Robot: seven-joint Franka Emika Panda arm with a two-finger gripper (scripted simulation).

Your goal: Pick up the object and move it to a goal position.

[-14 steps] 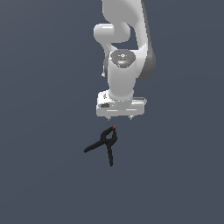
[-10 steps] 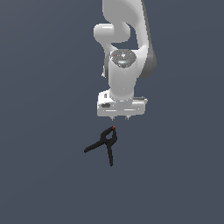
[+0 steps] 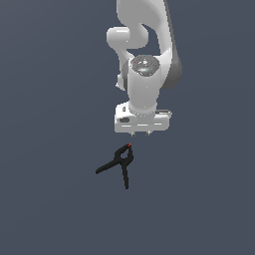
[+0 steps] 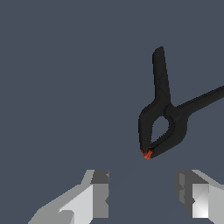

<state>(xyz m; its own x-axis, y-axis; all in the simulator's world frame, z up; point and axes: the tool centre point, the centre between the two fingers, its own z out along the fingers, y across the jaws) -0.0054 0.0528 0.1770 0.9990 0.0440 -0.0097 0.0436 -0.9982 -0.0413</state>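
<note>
**Above the clamp, your pincer waits to close in**

On the flat grey bench (image 3: 50, 199), the small black clamp (image 3: 121, 162) lies free, its two thin handles splayed apart and its looped nose, tipped in red, pointing toward the arm (image 3: 144, 60). Your pincer (image 3: 140, 133) hangs just above that red tip, open and holding nothing, so the step in hand looks like the approach before the pick-up; no goal marker shows in either view.

Your next move, by this reading, calls for a short shift over the clamp's looped body, then a drop until the fingers straddle it, then a squeeze. Aim for the thicker middle, since the handles are slim and may slip.

From the exterior view you get the height gap between pincer and clamp. Only the wrist view gives you the two fingers (image 4: 98, 194) set wide apart, and the clamp's red tip roughly centred on the gap between them.
</note>
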